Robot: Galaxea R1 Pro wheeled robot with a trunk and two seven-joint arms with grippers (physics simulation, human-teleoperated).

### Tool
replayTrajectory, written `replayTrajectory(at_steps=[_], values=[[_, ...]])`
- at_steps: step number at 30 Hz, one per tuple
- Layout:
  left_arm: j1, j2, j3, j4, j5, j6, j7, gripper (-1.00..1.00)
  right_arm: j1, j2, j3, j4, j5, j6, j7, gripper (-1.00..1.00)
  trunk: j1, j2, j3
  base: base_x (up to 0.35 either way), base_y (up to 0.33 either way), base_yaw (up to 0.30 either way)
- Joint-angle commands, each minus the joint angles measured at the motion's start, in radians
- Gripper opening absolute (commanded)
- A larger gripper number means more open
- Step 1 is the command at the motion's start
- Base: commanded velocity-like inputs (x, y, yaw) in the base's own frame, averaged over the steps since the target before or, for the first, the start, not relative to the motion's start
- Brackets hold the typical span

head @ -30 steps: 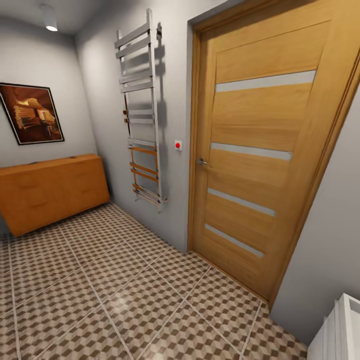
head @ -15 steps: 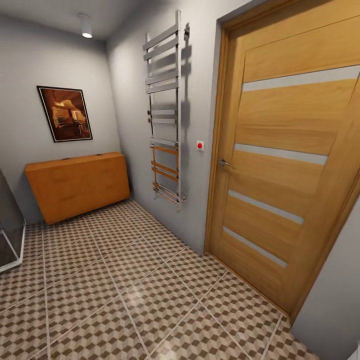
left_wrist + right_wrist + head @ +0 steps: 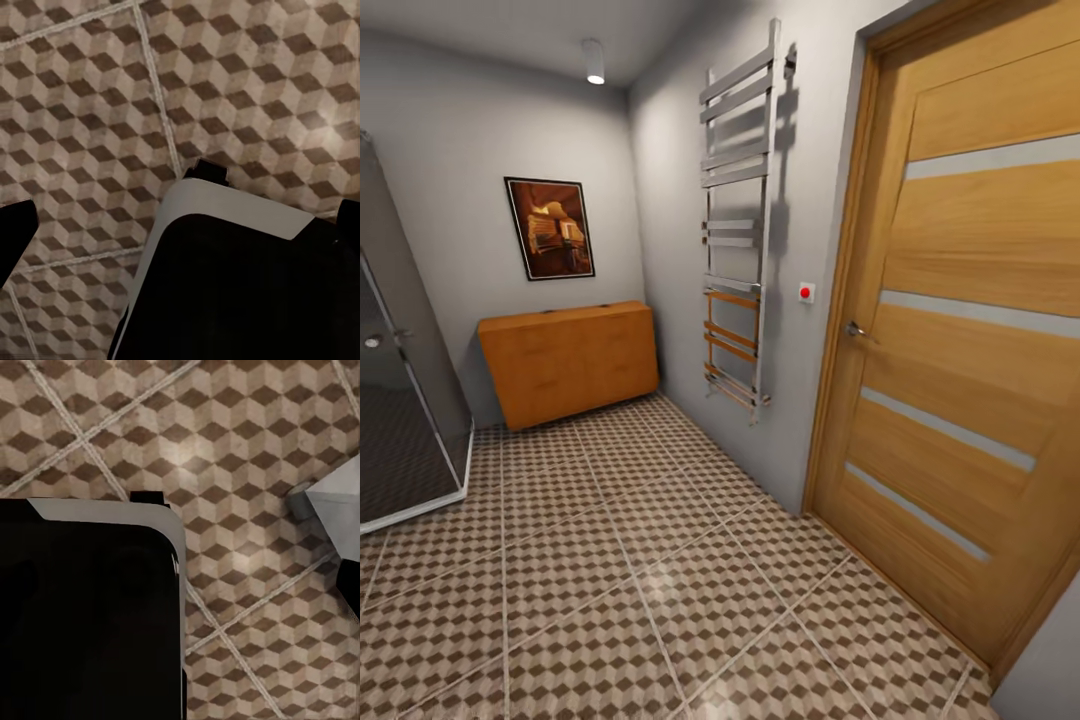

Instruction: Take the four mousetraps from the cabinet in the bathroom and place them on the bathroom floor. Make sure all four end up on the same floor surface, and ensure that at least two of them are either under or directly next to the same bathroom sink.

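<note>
- Mousetraps could not be made out; the tiled floor [image 3: 660,590] stretched ahead.
- Neither gripper's state could be told from the wrist views above the tiles.
- Door [image 3: 970,380] stood right, shower [image 3: 400,400] left.
- Cabinet [image 3: 570,360] sat against the far wall, drawers shut.

Cabinet [image 3: 568,358] against far wall, door [image 3: 970,350] right, shower enclosure [image 3: 400,400] left.

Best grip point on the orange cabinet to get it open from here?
Judging from the head view, the cabinet stands against the far wall on the bathroom floor, front facing the room. Grip a slim bar handle on a drawer front, coming straight at that face and pulling outward. The handles are barely resolvable at this range, so pick the drawer once closer.
</note>
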Motion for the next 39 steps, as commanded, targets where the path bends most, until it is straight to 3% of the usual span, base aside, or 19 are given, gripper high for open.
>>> replayTrajectory(at_steps=[1, 39], values=[[-0.001, -0.001, -0.004, 0.001, 0.006, -0.003, 0.002, 1.0, -0.001, 0.0, -0.008, 0.003, 0.011, -0.006, -0.004, 1.0, 0.0, -0.001, -0.001, 0.0, 0.0, 0.27], [-0.001, -0.007, -0.004, 0.004, 0.006, 0.003, 0.002, 1.0, -0.001, 0.0, -0.008, 0.003, 0.011, -0.006, -0.005, 1.0, 0.0, -0.001, -0.001, 0.0, 0.0, 0.27]])
